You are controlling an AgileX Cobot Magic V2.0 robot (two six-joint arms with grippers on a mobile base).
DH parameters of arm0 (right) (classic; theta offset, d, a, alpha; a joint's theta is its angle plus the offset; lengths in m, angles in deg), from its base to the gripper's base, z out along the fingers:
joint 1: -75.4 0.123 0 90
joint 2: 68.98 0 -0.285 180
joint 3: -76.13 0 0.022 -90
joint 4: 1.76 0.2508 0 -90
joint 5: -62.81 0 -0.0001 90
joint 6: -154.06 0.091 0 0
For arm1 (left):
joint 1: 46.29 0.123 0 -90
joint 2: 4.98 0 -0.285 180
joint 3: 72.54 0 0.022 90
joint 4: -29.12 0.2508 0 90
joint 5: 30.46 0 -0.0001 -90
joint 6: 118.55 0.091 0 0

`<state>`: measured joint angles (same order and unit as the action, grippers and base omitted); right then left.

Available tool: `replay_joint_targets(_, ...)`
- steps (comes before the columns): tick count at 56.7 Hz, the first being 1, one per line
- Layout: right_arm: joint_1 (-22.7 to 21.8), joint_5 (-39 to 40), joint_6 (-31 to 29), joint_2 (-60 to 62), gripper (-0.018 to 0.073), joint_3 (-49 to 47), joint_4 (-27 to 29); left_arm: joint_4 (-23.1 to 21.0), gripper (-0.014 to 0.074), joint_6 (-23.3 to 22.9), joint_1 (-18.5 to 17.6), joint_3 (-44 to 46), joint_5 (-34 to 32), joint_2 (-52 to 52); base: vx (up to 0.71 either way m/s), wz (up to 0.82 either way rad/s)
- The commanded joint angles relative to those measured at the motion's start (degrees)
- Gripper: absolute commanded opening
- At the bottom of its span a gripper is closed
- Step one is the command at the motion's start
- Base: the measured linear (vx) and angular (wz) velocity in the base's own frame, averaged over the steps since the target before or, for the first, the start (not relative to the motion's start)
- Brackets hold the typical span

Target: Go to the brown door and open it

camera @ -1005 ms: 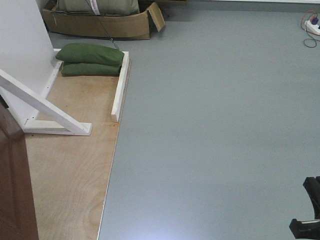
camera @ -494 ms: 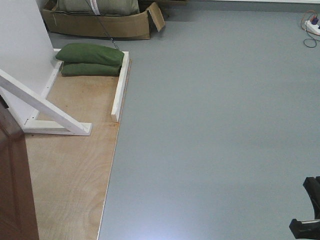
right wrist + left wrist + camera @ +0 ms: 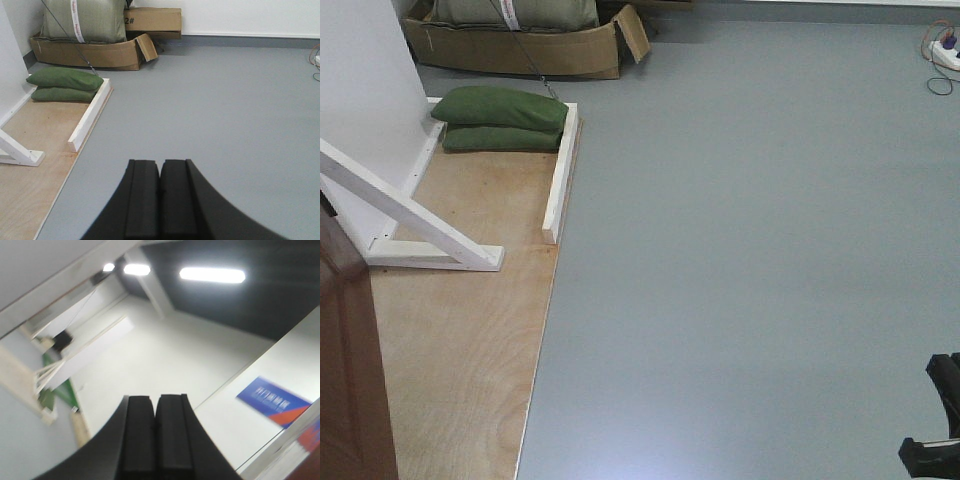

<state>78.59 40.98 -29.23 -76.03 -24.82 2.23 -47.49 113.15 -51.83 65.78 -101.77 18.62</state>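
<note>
The brown door (image 3: 352,370) shows only as a glossy reddish-brown slab at the lower left edge of the front view. Its handle is out of view. In the left wrist view my left gripper (image 3: 155,402) is shut with nothing in it, and it points up at a white wall and the ceiling lights. My right gripper (image 3: 160,165) is also shut and holds nothing. It hangs over the grey floor (image 3: 225,110), well to the right of the door.
White wooden frame braces (image 3: 415,220) stand on a plywood base (image 3: 470,340) beside the door. Two green sandbags (image 3: 502,118) lie at its far end, with a cardboard box (image 3: 520,50) behind them. A power strip (image 3: 945,50) sits at the far right. A black part of my right arm (image 3: 938,420) shows at the lower right.
</note>
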Motion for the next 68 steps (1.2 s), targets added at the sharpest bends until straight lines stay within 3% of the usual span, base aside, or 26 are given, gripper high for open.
replay_joint_targets(1,-0.09,4.4,-0.49,0.32,0.0,0.19,-0.4,-0.9,-0.0004,2.05,-0.07,3.51,-1.7,3.38,0.0,0.0)
replay_joint_targets(22,-0.09,4.75,-0.49,0.32,0.0,0.19,-0.4,-2.97,-0.0004,2.05,-0.07,3.89,23.96,5.24,0.0,0.0)
replay_joint_targets(68,-0.09,4.71,-0.49,0.32,0.0,0.19,-0.4,-2.93,-0.0004,2.05,-0.19,3.89,60.75,5.79,0.0,0.0)
